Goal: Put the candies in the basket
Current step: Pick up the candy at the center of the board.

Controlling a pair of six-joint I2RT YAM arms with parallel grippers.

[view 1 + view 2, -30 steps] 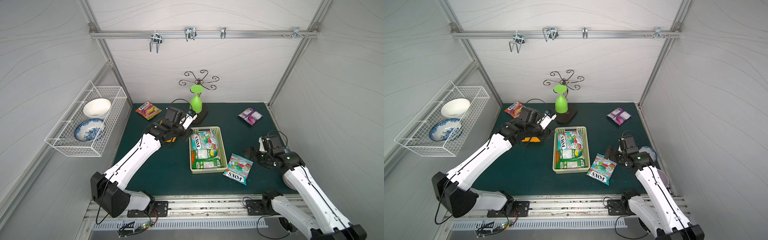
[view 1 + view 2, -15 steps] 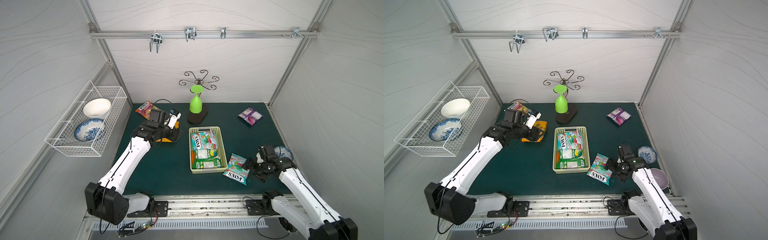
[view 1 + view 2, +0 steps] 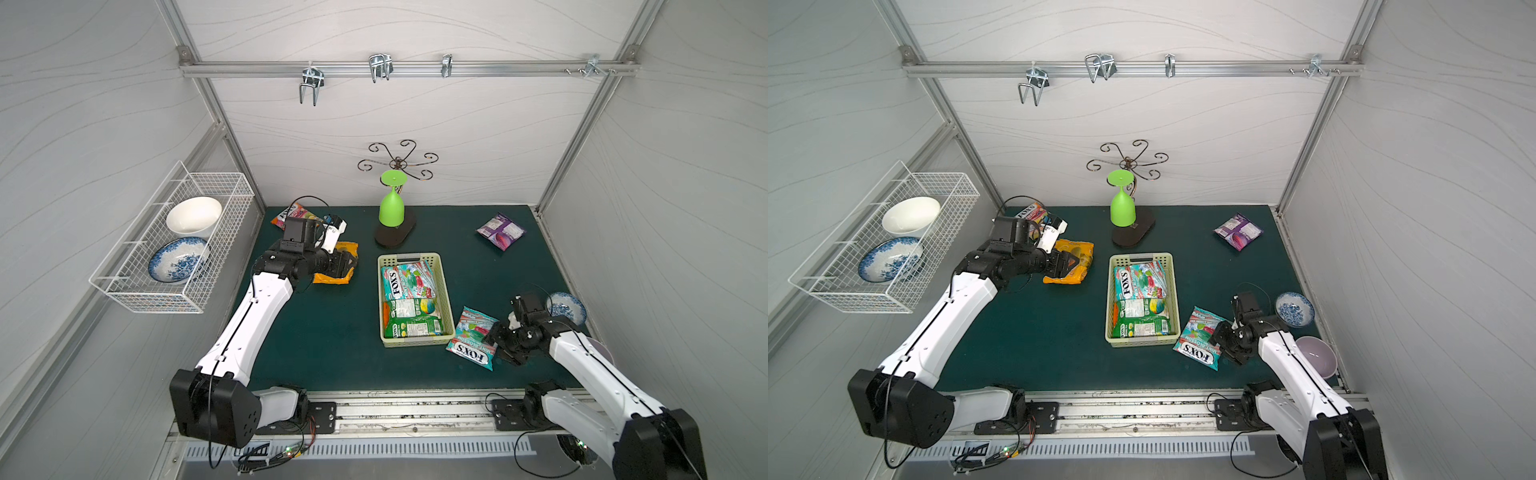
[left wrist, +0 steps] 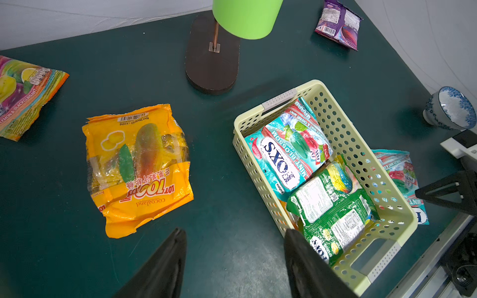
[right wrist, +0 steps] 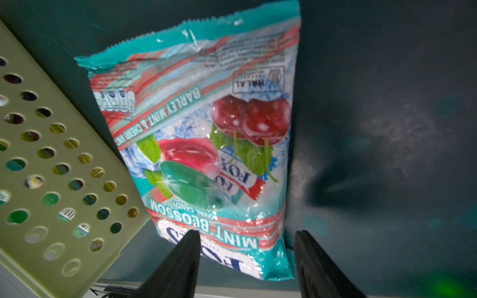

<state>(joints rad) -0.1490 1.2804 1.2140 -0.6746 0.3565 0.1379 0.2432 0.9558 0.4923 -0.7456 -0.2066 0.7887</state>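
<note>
The pale yellow-green basket (image 3: 380, 299) (image 3: 1144, 341) (image 4: 343, 134) (image 5: 51, 154) holds a teal FOX'S bag (image 3: 407, 279) and a green bag (image 3: 411, 320). A second teal bag (image 3: 471, 336) (image 5: 206, 142) lies just right of it. My right gripper (image 3: 496, 340) (image 5: 246, 234) is open and straddles this bag's near corner. An orange bag (image 3: 1073, 253) (image 4: 136, 165) lies left of the basket. My left gripper (image 3: 343, 266) (image 4: 233, 232) hovers open and empty beside it. A multicoloured bag (image 3: 291, 214) and a purple bag (image 3: 500, 230) lie at the back.
An upturned green cup hangs on a dark-based curly metal stand (image 3: 390, 232) behind the basket. A blue-patterned bowl (image 3: 565, 307) and a lilac bowl (image 3: 1314, 359) sit behind my right arm. A white wire rack (image 3: 174, 245) with two bowls hangs on the left wall.
My right gripper has come forward and down over the loose teal bag, its jaws narrowing. My left gripper has drawn back from the basket's far end to the orange bag, opening slightly.
</note>
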